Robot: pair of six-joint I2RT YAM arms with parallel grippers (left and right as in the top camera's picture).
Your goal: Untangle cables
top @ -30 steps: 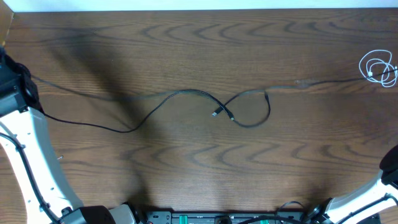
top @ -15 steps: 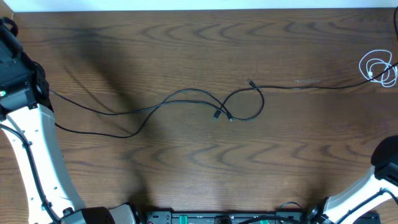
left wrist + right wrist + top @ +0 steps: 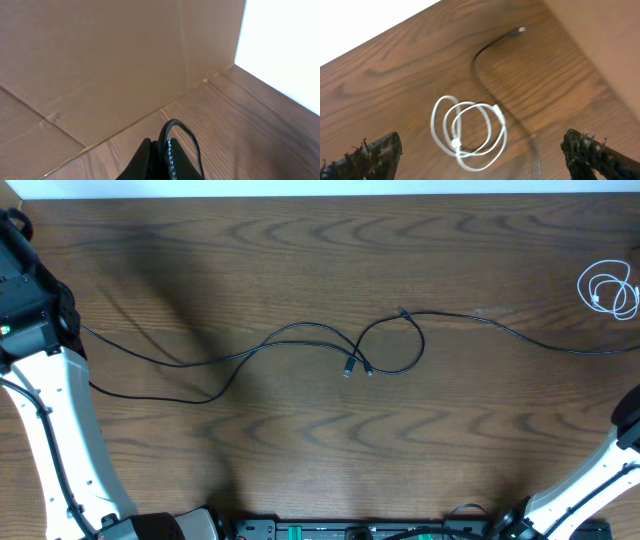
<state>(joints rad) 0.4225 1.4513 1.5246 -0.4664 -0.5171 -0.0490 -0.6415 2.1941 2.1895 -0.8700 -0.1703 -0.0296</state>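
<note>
While the left gripper [image 3: 161, 150] is clamped shut on a loop of a black cable [image 3: 300, 328] next to a cardboard wall [image 3: 100, 65], the right gripper [image 3: 481, 145] hangs w/ fingers spread wide over the white cable [image 3: 467, 131]. White one's coiled at the table's [image 3: 300, 460] far right. Two black ones together run L to R across the middle, crossing each other near center. Right wrist cam shows a black plug-tipped cord just beside the coil, can't tell if they're touching.

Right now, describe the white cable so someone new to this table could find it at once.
Look at the dark wooden table from overhead and go to its right edge, near the top corner. There lies the white cable, wound into a small loose coil. Its neighbours, two black cables, are long and sprawled across the middle.
</note>
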